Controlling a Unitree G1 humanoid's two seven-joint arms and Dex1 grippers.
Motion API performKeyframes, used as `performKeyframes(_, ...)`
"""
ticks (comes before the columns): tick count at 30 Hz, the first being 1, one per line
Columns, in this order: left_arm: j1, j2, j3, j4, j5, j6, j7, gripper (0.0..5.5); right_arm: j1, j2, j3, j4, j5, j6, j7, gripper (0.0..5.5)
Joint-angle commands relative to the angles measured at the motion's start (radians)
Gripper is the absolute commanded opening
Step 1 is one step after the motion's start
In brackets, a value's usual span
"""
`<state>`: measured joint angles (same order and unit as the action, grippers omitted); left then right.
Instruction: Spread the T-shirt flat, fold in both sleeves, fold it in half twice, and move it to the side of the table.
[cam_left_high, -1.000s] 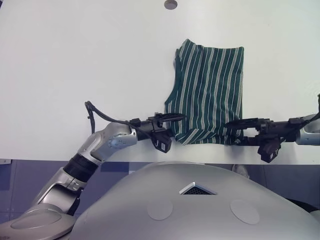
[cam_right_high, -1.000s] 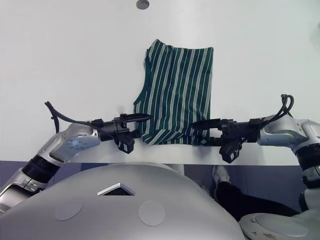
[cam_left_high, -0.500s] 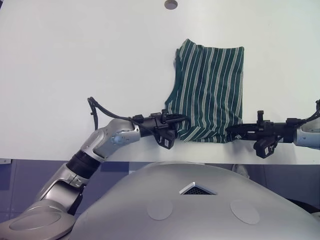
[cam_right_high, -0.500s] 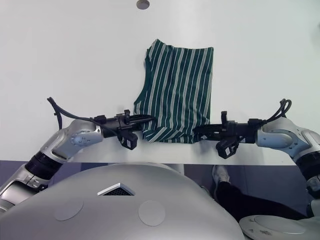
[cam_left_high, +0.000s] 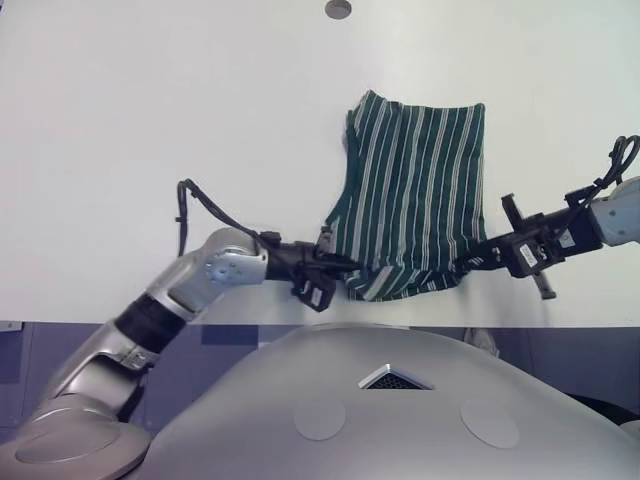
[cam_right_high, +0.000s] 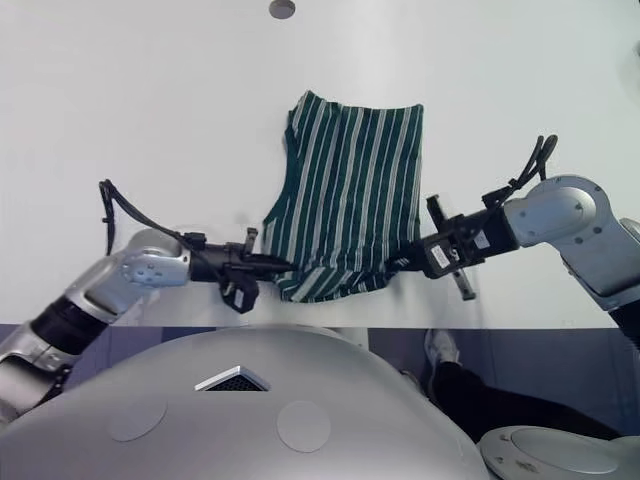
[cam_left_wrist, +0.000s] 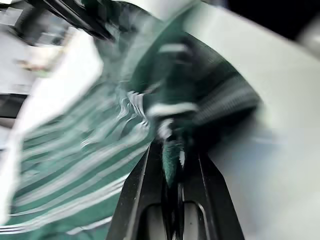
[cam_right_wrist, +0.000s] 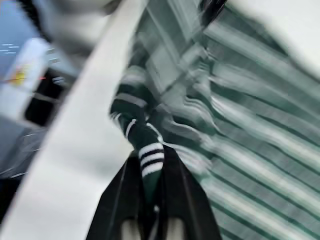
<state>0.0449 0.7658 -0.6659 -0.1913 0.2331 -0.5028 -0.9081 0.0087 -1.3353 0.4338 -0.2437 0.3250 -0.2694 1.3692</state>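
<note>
A green T-shirt (cam_left_high: 415, 190) with white stripes lies folded into a tall narrow shape on the white table (cam_left_high: 150, 150), its near hem at the table's front edge. My left gripper (cam_left_high: 345, 268) is shut on the near left corner of the hem, and the left wrist view has green cloth (cam_left_wrist: 171, 150) pinched between its fingers. On the other side, my right gripper (cam_left_high: 462, 266) is shut on the near right corner; striped cloth (cam_right_wrist: 147, 152) sits pinched between its fingers. The near hem is lifted and puckered between the two grippers.
A small grey round disc (cam_left_high: 338, 9) sits at the far edge of the table. Bare table surface lies to the left and right of the shirt. The table's front edge (cam_left_high: 100, 318) runs just below the grippers.
Both grippers have closed in on the near corners of the hem and the right one has risen slightly. The right arm has swung up and inward; the hem now bunches between them.
</note>
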Motion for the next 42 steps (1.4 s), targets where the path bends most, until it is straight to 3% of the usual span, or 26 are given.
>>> performKeyframes(1, 0.038, 0.196, -0.003, -0.047, -0.056, 0.116, -0.215, 0.00, 0.057, -0.100, -0.039, -0.056, 0.065, 0.080, 0.138, 0.09)
performKeyframes(5, 0.073, 0.216, -0.025, -0.245, -0.209, 0.274, -0.303, 0.00, 0.133, -0.135, -0.090, -0.176, 0.190, 0.212, 0.150, 0.09)
performKeyframes(8, 0.034, 0.193, 0.006, -0.305, -0.326, 0.383, -0.337, 0.00, -0.003, -0.013, -0.084, -0.170, 0.240, 0.396, 0.134, 0.09)
performKeyframes(12, -0.147, 0.177, 0.125, -0.390, -0.735, 0.723, -0.433, 0.00, -0.207, 0.151, -0.056, -0.021, 0.246, 0.605, 0.166, 0.09)
performKeyframes(15, -0.370, 0.104, 0.157, -0.282, -0.874, 0.918, -0.524, 0.00, -0.257, 0.184, -0.062, 0.072, 0.227, 0.676, 0.209, 0.09)
performKeyframes(19, -0.590, -0.033, 0.138, -0.024, -0.881, 1.065, -0.603, 0.00, -0.281, 0.211, -0.063, 0.177, 0.192, 0.711, 0.239, 0.09)
performKeyframes(24, -0.679, -0.168, 0.145, 0.256, -0.810, 1.087, -0.609, 0.00, -0.267, 0.270, -0.109, 0.261, 0.168, 0.736, 0.192, 0.09)
performKeyframes(31, -0.710, -0.343, 0.210, 0.603, -0.623, 0.862, -0.469, 0.00, -0.252, 0.407, -0.167, 0.362, 0.090, 0.712, 0.011, 0.09)
performKeyframes(42, -0.694, -0.425, 0.276, 0.734, -0.497, 0.744, -0.409, 0.00, -0.262, 0.484, -0.210, 0.500, -0.008, 0.633, -0.062, 0.08)
